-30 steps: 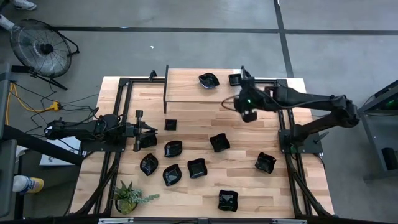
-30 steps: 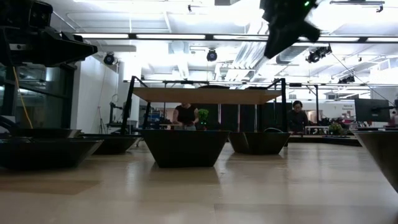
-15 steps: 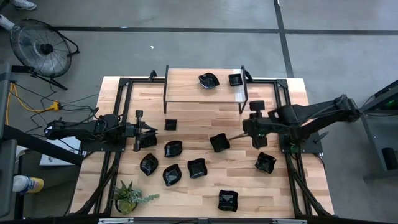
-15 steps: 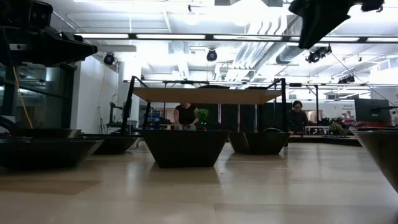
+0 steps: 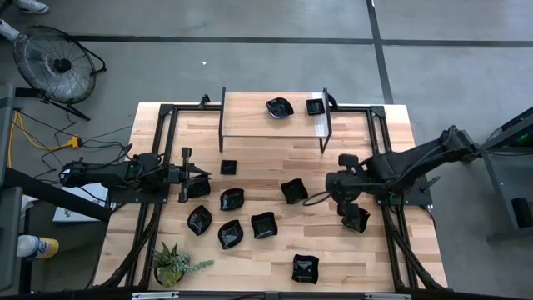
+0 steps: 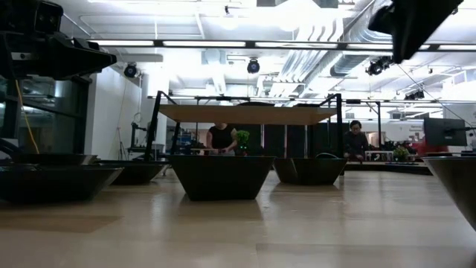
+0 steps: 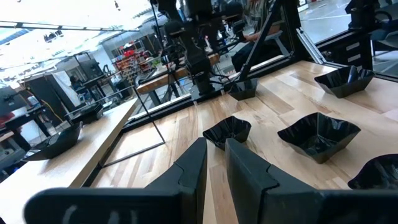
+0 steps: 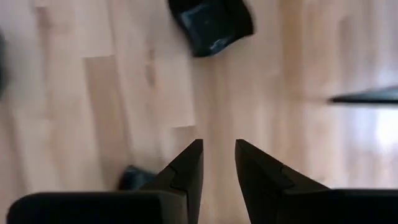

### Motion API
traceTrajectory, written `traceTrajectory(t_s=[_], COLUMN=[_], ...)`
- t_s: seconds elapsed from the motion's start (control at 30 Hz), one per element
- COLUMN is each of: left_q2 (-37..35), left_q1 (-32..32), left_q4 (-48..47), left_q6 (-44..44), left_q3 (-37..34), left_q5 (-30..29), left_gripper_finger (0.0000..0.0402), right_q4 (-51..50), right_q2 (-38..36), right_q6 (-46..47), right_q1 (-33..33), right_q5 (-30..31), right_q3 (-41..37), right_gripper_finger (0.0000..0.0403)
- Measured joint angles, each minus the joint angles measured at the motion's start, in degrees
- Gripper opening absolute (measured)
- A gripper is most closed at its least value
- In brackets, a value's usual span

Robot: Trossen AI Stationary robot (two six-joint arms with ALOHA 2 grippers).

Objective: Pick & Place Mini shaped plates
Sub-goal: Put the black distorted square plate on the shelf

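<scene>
Two mini shaped plates (image 5: 280,108) on the raised shelf (image 5: 250,115), others across the table (image 5: 266,158) below, potted plant (image 5: 172,264) at its front-left corner.

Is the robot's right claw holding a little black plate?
No, empty. The right gripper has slightly parted jaws with only bare wooden table showing between them; a mini plate lies farther off.

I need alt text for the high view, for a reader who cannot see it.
From above: the right claw hovers by a mini black plate on a wooden table. The left claw waits at the left; two plates sit on a raised shelf.
</scene>
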Motion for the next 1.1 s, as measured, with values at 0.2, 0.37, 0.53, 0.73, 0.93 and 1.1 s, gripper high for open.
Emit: traceTrajectory(t_s=[0.2,0.37,0.53,0.73,0.93,1.1], left_q2=[-0.01,0.0,0.01,0.0,0.01,0.0], left_q1=[0.0,-0.01,-0.02,-0.01,0.0,-0.01], left_q4=[-0.01,0.01,-0.01,-0.01,0.01,0.01], left_q6=[0.01,-0.01,-0.01,-0.01,-0.01,0.0], left_q3=[0.0,0.0,0.0,0.0,0.0,0.0], left_q5=[0.0,0.0,0.0,0.0,0.0,-0.01], left_gripper_finger=[0.0056,0.0056,0.0056,0.0056,0.0056,0.0056], right_q4=[0.19,0.33,0.4,1.52,1.67,1.71], right_q2=[4.21,7.7,11.46,16.01,19.36,21.82], right_q6=[12.87,24.35,33.85,36.45,37.5,37.5], right_q1=[4.27,9.83,15.88,20.44,22.99,24.66], right_q5=[-7.54,-12.2,-13.43,-13.22,-10.71,-8.26], right_q3=[0.0,0.0,0.0,0.0,0.0,0.0], right_gripper_finger=[0.0087,0.0087,0.0087,0.0087,0.0087,0.0087])
